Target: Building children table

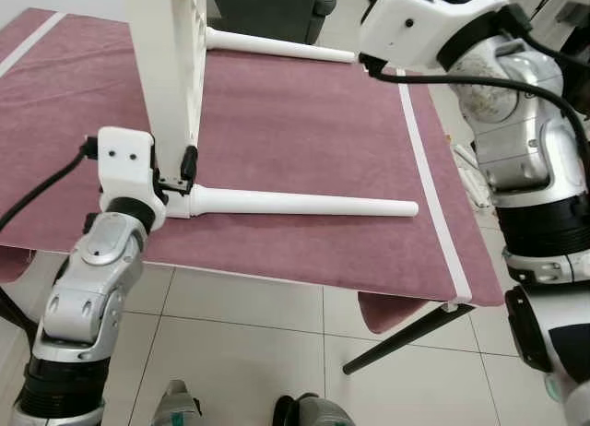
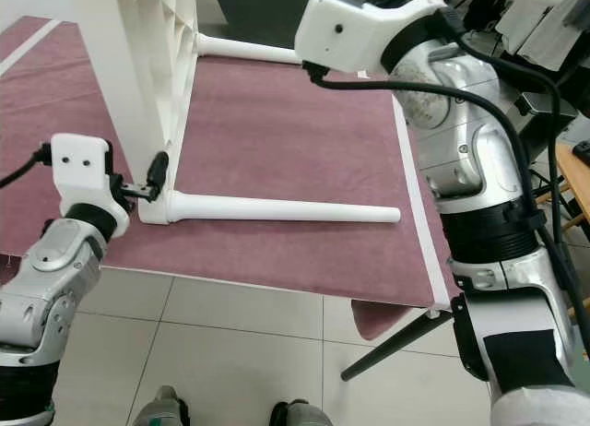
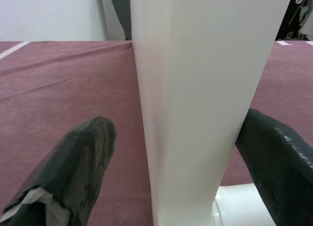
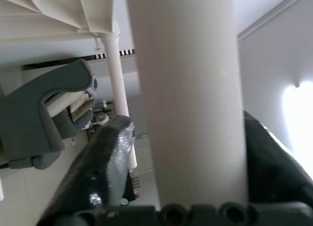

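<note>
From the left eye view you have the white tabletop (image 1: 171,66) standing on edge on the maroon-covered counter (image 1: 304,131), close to its near edge. One white leg (image 1: 300,203) lies flat along that near edge, joined to the tabletop's lower corner. A second leg (image 1: 277,46) runs along the far edge. Your left hand (image 1: 175,172) sits at that lower corner.

In the right eye view, your right hand's white housing (image 2: 355,29) is up beside the far leg; its fingers are hidden there.

Your left wrist view shows both black fingers (image 3: 80,160) spread either side of the tabletop's edge.

Your right wrist view shows the right hand (image 4: 190,162) with a white leg (image 4: 188,89) between its fingers.
</note>
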Controlling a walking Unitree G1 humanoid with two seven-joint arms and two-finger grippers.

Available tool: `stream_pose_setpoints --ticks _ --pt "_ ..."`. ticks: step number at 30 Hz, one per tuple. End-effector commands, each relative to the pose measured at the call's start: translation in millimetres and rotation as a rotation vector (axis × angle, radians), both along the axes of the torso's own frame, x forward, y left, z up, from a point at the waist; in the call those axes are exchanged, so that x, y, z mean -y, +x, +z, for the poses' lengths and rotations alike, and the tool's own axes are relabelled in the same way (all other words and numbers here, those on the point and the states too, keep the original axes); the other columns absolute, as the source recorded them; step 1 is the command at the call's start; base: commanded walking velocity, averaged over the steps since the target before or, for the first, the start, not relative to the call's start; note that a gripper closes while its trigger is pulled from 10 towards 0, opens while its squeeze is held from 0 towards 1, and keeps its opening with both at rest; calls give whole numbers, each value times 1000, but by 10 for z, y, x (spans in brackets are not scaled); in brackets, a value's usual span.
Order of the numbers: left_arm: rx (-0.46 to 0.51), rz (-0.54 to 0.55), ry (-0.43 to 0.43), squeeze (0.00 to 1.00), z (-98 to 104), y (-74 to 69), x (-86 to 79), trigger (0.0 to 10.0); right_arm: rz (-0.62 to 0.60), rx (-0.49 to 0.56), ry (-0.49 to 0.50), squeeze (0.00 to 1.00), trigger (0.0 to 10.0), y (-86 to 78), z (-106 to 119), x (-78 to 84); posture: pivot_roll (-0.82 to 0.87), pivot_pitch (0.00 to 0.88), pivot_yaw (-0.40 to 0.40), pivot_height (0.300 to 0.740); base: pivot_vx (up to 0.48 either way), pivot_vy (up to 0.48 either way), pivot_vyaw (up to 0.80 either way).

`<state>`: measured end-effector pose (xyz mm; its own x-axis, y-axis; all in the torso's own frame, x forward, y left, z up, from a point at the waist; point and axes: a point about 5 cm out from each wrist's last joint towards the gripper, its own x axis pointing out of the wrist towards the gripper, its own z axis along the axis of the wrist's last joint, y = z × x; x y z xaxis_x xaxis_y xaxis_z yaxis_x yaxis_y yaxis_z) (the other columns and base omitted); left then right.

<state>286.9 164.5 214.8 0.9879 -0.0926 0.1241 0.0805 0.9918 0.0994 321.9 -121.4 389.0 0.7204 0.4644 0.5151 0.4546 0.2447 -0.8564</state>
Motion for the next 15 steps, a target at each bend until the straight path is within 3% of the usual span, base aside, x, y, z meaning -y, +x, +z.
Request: stream_pose_setpoints --ticks 1,2,3,6,12,13,14,15 --pt "-15 40 23 0 -30 9 19 10000 -14 -60 -1 0 1647 67 -95 12 151 108 -38 740 0 0 0" --pt "-15 40 23 0 -30 9 19 10000 -14 -60 -1 0 1647 67 -95 12 151 108 -38 740 0 0 0" --pt "-20 67 30 0 -46 43 20 10000 -2 -64 5 0 784 65 -94 -7 151 108 -39 740 0 0 0" --pt "-16 131 45 0 -52 107 -5 10000 16 -66 14 0 667 59 -90 -40 149 107 -40 740 0 0 0" --pt "17 114 59 0 6 225 56 10000 47 -69 26 0 0 47 -84 -90 150 106 -44 740 0 0 0" --pt "23 122 61 0 20 249 57 8627 48 -69 27 0 0 47 -84 -94 147 106 -43 740 0 0 0" --pt "27 136 59 0 33 269 47 8627 49 -68 26 0 0 46 -82 -98 147 106 -43 740 0 0 0" --pt "33 143 61 0 47 284 38 0 50 -68 27 0 0 45 -81 -100 147 106 -43 740 0 0 0"
